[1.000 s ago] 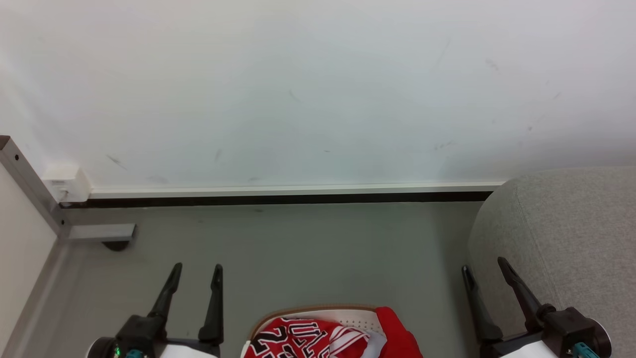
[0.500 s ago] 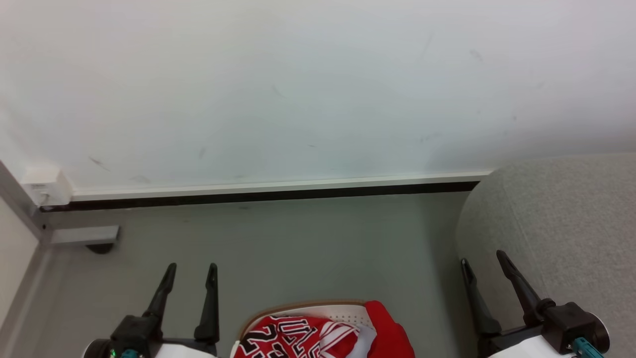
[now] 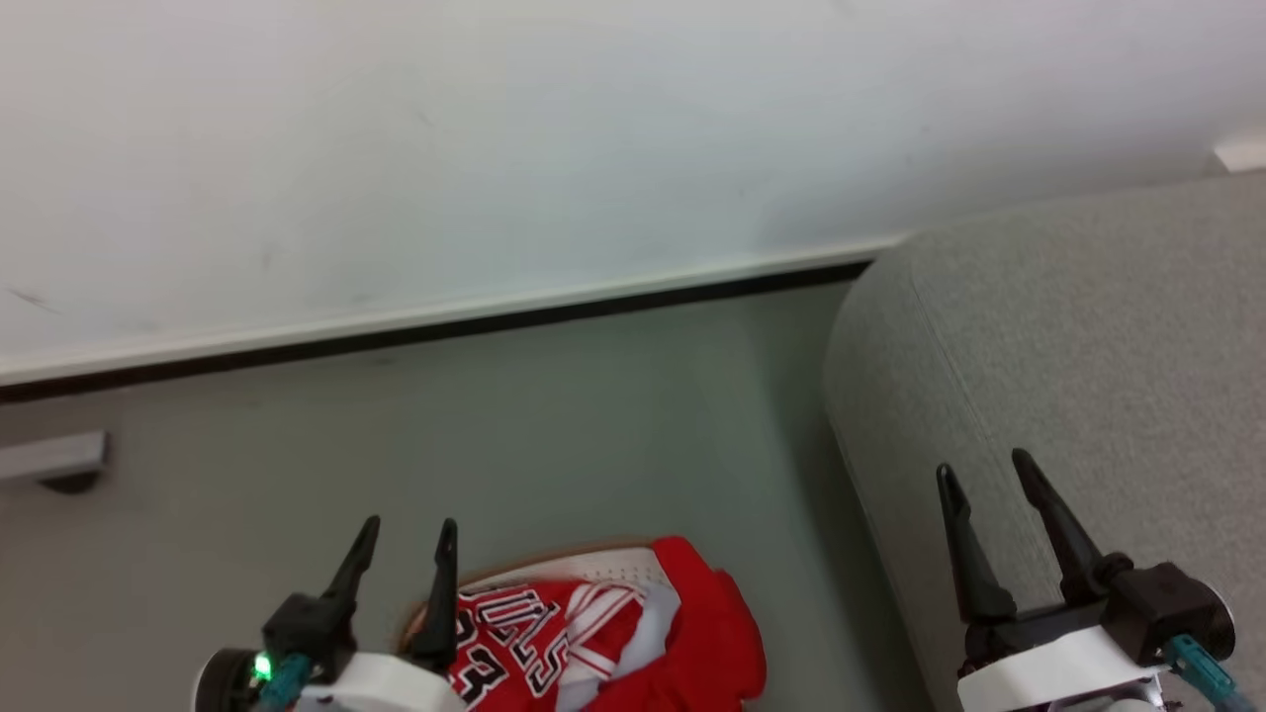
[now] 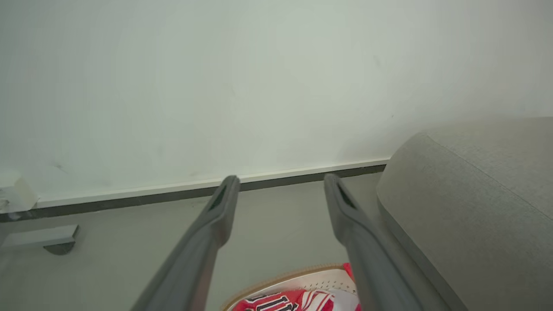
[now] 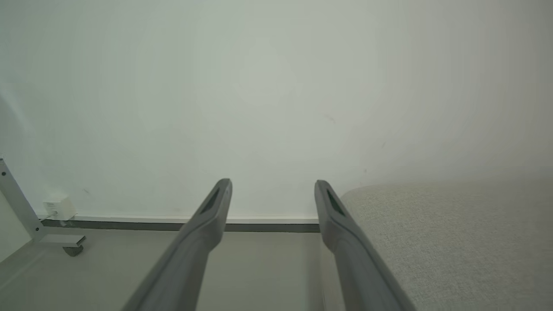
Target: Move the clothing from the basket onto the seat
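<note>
Camera swung toward seat; left tool, released, overlaps basket of clothing; right tool, released, over seat.

Low in the head view, sitting on the grey floor: cream-white basket, rounded, brown-rimmed, rows of small holes along its inner wall. Heaped inside and crumpled, bright red jersey with black-and-white "23", lettering and white striped trim. Spilling over the right side of the rim, plain red garment, soft and bunched. Off to the right, near but apart from the basket, large light-grey fabric seat, rounded edges, back by the wall
</note>
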